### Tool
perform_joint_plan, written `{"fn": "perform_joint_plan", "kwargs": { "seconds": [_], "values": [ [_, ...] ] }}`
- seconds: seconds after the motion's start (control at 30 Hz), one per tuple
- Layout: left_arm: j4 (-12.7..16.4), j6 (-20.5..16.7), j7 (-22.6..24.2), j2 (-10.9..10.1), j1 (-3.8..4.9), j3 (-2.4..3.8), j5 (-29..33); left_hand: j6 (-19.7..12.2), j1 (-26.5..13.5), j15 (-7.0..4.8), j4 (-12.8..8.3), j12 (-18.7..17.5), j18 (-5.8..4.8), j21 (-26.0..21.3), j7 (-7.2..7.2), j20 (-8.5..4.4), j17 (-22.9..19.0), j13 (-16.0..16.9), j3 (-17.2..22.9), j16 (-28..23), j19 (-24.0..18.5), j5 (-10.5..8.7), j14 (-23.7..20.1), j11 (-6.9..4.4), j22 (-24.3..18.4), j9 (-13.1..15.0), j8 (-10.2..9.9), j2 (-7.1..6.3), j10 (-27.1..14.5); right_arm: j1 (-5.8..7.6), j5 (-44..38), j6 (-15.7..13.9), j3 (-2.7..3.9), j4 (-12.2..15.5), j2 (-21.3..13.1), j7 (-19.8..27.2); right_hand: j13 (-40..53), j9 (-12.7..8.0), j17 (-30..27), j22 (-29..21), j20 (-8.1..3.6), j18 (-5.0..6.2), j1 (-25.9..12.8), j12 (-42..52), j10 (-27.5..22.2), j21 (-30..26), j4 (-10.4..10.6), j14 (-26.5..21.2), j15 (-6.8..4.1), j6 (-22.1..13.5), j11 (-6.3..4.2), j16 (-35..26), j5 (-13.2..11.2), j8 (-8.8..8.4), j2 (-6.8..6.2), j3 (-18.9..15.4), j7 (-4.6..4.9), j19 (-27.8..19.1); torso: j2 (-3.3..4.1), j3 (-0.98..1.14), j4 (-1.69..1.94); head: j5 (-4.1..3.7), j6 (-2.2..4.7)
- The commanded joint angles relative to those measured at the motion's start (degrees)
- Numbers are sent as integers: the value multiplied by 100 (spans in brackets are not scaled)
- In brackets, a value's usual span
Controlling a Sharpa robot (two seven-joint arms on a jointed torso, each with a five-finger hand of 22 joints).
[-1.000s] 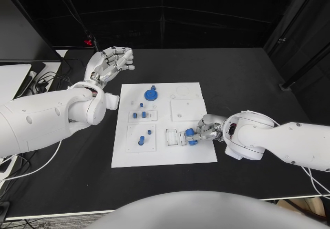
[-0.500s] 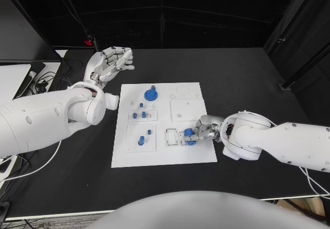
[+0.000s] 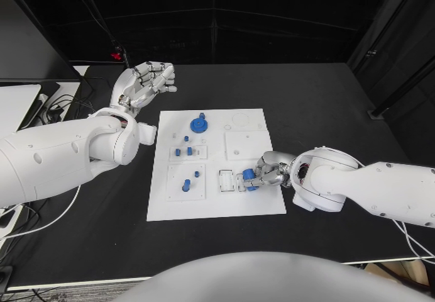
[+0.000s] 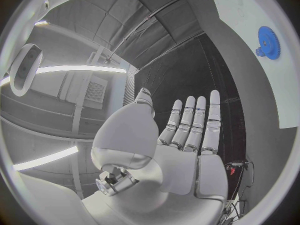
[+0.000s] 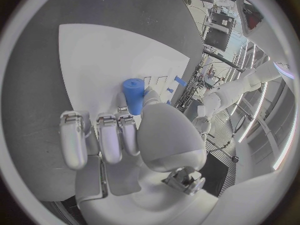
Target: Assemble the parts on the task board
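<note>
The white task board (image 3: 214, 204) lies mid-table. My right hand (image 3: 266, 173) is low over its near right part and pinches a short blue cylinder (image 3: 248, 178) beside a small slotted plate (image 3: 227, 181). In the right wrist view the blue cylinder (image 5: 133, 96) stands between the thumb and the curled fingers (image 5: 109, 137) above the board (image 5: 94, 50). My left hand (image 3: 145, 80) is raised off the board's far left corner, fingers straight and holding nothing; the left wrist view shows its bare palm (image 4: 181, 145). A blue gear (image 3: 198, 124) sits at the board's far end, also the gear (image 4: 269, 42).
Small blue pieces stand in two square plates on the board's left half: a group (image 3: 186, 151) and a pair (image 3: 188, 184). A white square plate (image 3: 244, 143) lies on the right half. A pale device (image 3: 16, 104) and cables sit at the table's left edge.
My right hand has shifted slightly left and away with the blue cylinder, closer to the slotted plate. The left hand has not moved.
</note>
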Motion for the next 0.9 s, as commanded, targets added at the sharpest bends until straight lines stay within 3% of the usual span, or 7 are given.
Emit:
{"fn": "perform_joint_plan", "kwargs": {
  "seconds": [0.03,0.37,0.63,0.9],
  "values": [
    [9,54,173,-8,9,5,17,-46,-2,-3,-1,18,17,39,648,12,-4,-6,-33,27,39,28,-9,-11,-5,-9,18,49,-20,-67,225,-243,-54,1,-23,312,1506,-3022,1506,1510,-69,-42,108,15,596,18,-445,596,-63,225,-59,14,71,-623,-13,578,-52,614,0,1,3,14,0],
    [8,58,169,-23,9,5,17,-46,-2,-3,-1,18,17,39,648,12,-4,-6,-33,27,39,28,-9,-11,-5,-9,18,49,-20,-76,1015,-829,-54,175,-299,958,1506,-3122,1506,1510,-73,-42,58,15,596,18,-500,596,-70,1042,-68,14,169,-1203,-233,1067,-52,614,0,1,0,44,0],
    [-10,63,161,-10,9,5,17,-46,-2,-3,-1,18,17,39,648,12,-4,-6,-33,27,39,28,-9,-11,-5,-9,18,49,-20,-73,1403,-984,-52,366,-541,1235,1506,-3112,1506,1510,-67,-42,-15,15,596,18,-512,596,-67,1367,-65,14,165,-1435,-332,1236,-48,614,-2,-4,2,51,0],
    [-24,64,158,-1,9,5,17,-46,-2,-3,-1,18,17,39,648,12,-4,-6,-33,27,39,28,-9,-11,-5,-9,18,49,-20,-72,1568,-1079,-51,395,-614,1282,1506,-3102,1506,1510,-59,-42,-62,15,596,18,-518,596,-56,1604,-74,14,156,-1559,-372,1345,-54,614,-1,-3,-1,47,0]
  ]
}}
